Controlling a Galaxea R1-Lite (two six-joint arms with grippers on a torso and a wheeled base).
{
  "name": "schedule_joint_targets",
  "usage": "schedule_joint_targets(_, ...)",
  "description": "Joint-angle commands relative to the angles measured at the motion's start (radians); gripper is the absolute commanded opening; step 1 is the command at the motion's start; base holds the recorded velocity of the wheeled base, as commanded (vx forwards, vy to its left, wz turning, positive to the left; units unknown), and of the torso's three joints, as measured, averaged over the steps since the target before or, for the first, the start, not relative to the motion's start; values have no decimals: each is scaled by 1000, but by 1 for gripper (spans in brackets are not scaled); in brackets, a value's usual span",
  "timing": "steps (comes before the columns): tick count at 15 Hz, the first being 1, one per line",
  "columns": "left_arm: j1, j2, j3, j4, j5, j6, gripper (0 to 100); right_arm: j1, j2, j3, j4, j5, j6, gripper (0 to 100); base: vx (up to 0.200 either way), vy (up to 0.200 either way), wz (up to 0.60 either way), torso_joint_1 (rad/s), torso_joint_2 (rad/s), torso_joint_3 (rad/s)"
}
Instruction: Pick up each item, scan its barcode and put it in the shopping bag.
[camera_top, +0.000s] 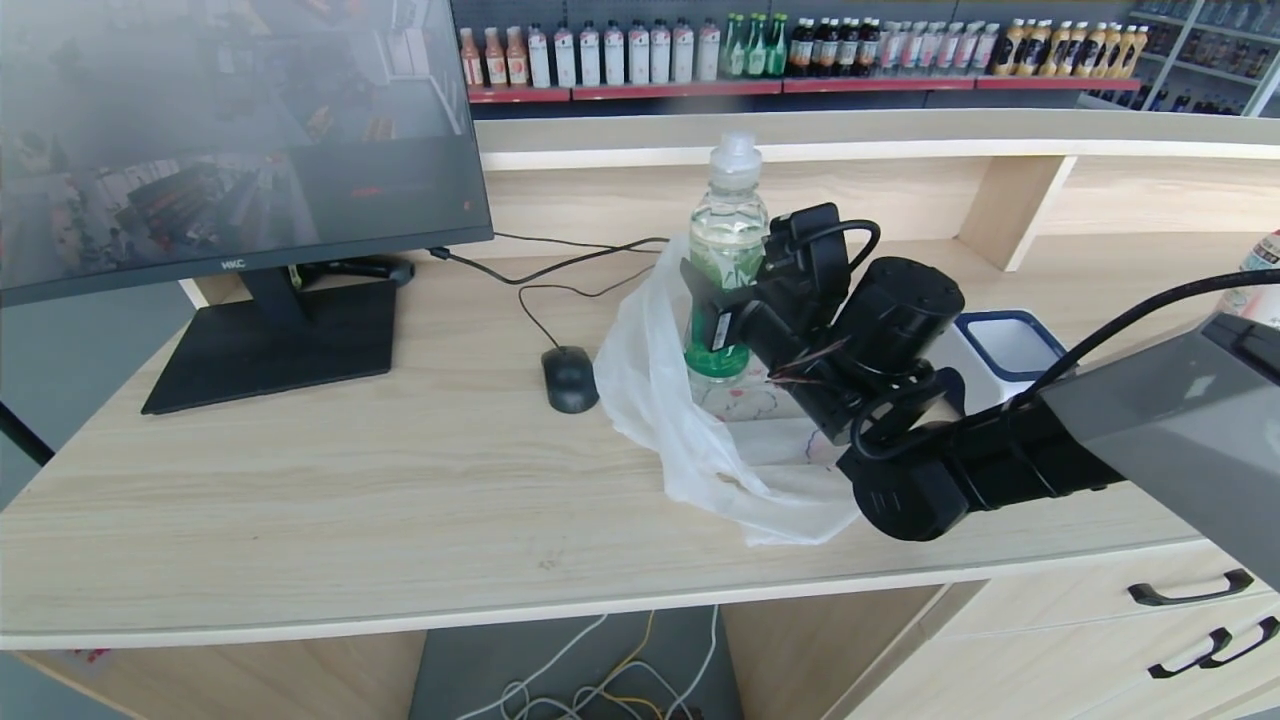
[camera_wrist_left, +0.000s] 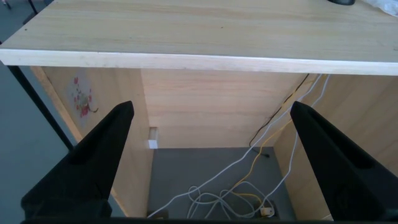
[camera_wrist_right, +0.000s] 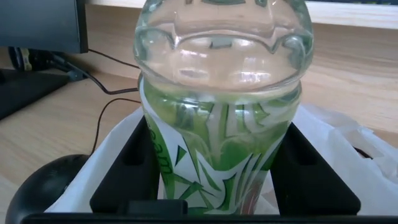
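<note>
Counter (camera_top: 300, 480) is bearing the bag (camera_top: 650, 400). Right gripper (camera_top: 725, 320) is clamping the bottle (camera_top: 728, 215) around its middle, left gripper (camera_wrist_left: 211, 162) gaping; lowering straight seems safest.

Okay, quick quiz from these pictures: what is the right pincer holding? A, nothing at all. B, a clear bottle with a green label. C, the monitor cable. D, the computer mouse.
B: the right pincer is shut on the bottle around its green label, holding it upright at the white shopping bag.
</note>
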Motion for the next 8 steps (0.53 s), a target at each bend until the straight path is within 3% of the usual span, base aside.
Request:
schedule_joint_targets(1,0,0,0,0,0,0,100,0,4,0,0,0,1,0,0,0,0,0,0,0)
schedule_joint_targets(8,0,0,0,0,0,0,100,0,15,2,1,-1,10,0,0,0,0,0,0,0)
